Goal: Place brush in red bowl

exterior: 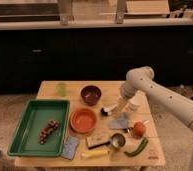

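The brush (109, 109) lies on the wooden table (155, 155), right of centre, with its small dark head pointing left and its pale handle running right. My gripper (121, 107) hangs from the white arm (155, 92) and is still well above the handle end of the brush. It does not touch the brush. The red bowl (83, 120) stands empty just left of the brush and slightly nearer the front.
A dark maroon bowl (91, 93) and a green cup (61, 88) stand at the back. A green tray (25, 127) at the left holds dark grapes. A wooden block brush (97, 141), metal cup (117, 140), grey cloth (121, 122), tomato (139, 128), green vegetable (137, 147) and blue sponge (70, 147) crowd the front.
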Action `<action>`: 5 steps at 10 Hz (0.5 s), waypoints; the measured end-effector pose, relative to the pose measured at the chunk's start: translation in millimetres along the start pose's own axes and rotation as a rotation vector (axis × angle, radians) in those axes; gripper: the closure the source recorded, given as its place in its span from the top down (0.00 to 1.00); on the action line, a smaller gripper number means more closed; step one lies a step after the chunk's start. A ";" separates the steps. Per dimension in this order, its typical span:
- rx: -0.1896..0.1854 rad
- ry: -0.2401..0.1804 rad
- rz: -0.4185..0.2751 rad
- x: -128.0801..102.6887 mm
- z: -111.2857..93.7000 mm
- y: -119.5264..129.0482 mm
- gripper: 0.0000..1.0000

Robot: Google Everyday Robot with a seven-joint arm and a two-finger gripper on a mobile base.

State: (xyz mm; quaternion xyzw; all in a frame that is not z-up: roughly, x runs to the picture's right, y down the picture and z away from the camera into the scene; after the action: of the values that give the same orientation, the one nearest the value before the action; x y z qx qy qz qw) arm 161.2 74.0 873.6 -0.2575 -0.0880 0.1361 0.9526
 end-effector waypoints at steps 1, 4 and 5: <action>-0.006 -0.003 -0.004 0.0 6.0 -0.7 0.80; -0.013 -0.026 -0.021 5.1 24.6 -3.0 0.80; -0.011 -0.046 -0.030 6.8 30.2 -4.3 0.80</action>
State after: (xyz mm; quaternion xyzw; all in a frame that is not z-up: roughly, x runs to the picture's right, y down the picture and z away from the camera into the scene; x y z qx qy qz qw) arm 161.4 86.6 902.1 -0.2584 -0.1145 0.1271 0.9508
